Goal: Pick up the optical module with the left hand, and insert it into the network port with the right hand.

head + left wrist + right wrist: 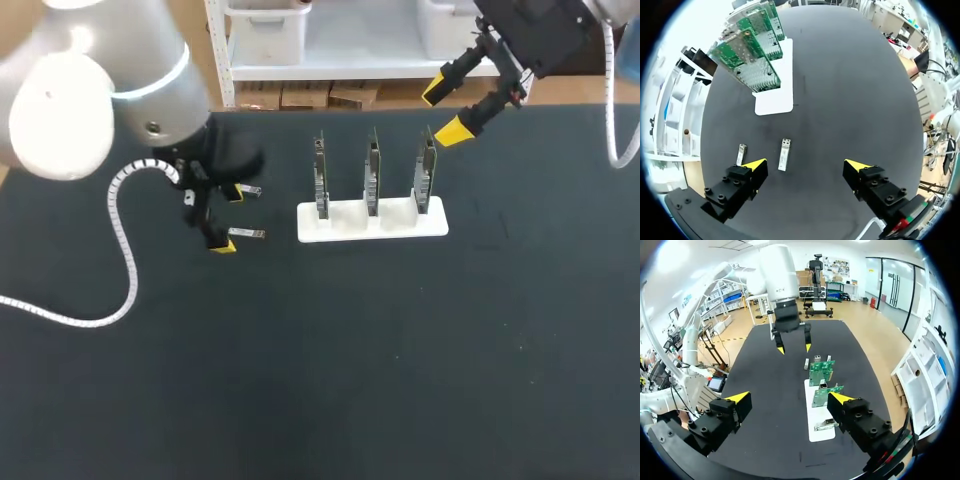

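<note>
Hanging open over the optical module [784,154], the left gripper [807,165] holds nothing. The right gripper [443,113] is open too; every step is still to do.

head view high over the table [400,380], both wrist views nearer, all sharing the card stand [345,222]

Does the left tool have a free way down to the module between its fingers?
Likely yes: the left tool is open over that module, nothing covers it, and the other module lies apart, outside one finger.
</note>
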`<state>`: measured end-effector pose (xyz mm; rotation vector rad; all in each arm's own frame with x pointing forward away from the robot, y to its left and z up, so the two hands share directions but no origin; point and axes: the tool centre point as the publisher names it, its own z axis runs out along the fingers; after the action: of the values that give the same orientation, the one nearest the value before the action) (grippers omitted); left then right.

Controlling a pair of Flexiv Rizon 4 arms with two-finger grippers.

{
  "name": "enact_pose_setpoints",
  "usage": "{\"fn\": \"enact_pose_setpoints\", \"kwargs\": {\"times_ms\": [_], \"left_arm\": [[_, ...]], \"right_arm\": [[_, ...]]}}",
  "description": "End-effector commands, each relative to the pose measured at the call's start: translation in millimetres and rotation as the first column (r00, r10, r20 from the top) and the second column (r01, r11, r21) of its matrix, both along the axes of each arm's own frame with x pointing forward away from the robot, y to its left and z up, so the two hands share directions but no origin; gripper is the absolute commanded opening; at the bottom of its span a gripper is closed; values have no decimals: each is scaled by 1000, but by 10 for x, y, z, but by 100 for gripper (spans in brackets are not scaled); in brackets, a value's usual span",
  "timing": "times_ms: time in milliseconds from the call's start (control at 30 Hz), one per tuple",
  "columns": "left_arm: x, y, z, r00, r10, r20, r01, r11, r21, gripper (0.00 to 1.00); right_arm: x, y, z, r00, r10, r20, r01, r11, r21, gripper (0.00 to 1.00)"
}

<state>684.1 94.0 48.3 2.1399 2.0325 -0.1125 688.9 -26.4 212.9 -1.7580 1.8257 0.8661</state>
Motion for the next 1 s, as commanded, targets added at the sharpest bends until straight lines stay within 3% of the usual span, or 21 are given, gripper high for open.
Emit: {"fn": "enact_pose_setpoints", "kwargs": {"times_ms": [33, 433, 633, 1000], "left_arm": [[70, -63, -16, 1000, 2, -12, -1, 1000, 24, 100], [150, -99, -67, 999, -21, -42, 22, 999, 29, 100], [95, -63, -98, 997, -71, -44, 74, 994, 80, 100], [80, -79, -135, 995, -85, -52, 89, 993, 76, 100]], "right_arm": [[-21, -7, -1, 1000, -3, 4, 3, 1000, 1, 100], [-21, -7, -1, 1000, -3, 4, 3, 1000, 1, 100], [-21, -7, -1, 1000, -3, 4, 3, 1000, 1, 100], [-21, -7, -1, 1000, -3, 4, 3, 1000, 1, 100]]}}
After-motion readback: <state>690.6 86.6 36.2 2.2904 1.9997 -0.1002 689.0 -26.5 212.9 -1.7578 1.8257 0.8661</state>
